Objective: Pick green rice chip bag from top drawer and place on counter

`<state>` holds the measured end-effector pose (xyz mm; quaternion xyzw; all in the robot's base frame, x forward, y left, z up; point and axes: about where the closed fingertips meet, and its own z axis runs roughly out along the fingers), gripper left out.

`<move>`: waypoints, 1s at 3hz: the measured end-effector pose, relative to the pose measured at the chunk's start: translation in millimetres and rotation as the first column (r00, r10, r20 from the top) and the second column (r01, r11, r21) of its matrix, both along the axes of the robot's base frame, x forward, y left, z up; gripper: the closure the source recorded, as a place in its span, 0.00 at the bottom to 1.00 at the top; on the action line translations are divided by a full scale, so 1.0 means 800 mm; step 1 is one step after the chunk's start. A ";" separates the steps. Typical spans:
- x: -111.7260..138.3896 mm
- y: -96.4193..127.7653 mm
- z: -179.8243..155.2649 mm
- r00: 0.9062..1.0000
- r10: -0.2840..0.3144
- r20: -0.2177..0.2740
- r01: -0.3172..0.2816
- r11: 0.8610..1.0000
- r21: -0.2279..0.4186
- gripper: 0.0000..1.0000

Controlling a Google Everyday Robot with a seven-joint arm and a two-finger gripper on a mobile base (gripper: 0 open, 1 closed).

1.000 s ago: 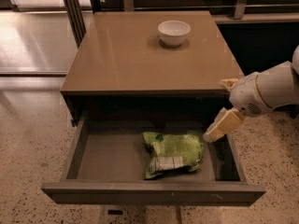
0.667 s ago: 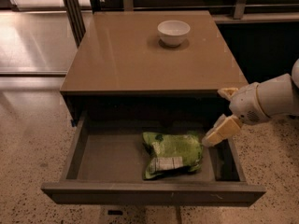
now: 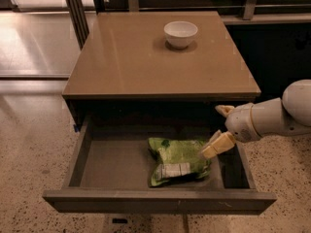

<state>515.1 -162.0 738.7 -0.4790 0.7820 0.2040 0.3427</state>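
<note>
The green rice chip bag (image 3: 179,160) lies crumpled on the flat bottom of the open top drawer (image 3: 112,166), right of centre, with its white label patch facing the front. My gripper (image 3: 211,131) reaches in from the right, over the drawer's right side. It is open. Its lower finger (image 3: 217,145) hangs just over the bag's right edge, and its upper finger (image 3: 224,110) is near the counter's front edge. The tan-brown counter (image 3: 146,62) sits above the drawer.
A small white bowl (image 3: 181,33) stands at the back of the counter, right of centre. The white arm (image 3: 277,115) comes in from the right. Speckled floor surrounds the cabinet. Dark shelving and metal posts stand behind.
My gripper has moved down and to the left, closer to the bag's right edge. The bag and the bowl have not moved.
</note>
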 end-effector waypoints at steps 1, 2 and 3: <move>0.011 0.017 -0.036 1.000 0.006 -0.012 -0.006 1.000 -0.009 0.00; 0.024 0.030 -0.074 0.999 0.021 -0.043 -0.022 0.999 -0.028 0.00; 0.030 0.037 -0.109 0.995 0.023 -0.092 -0.026 0.999 -0.031 0.00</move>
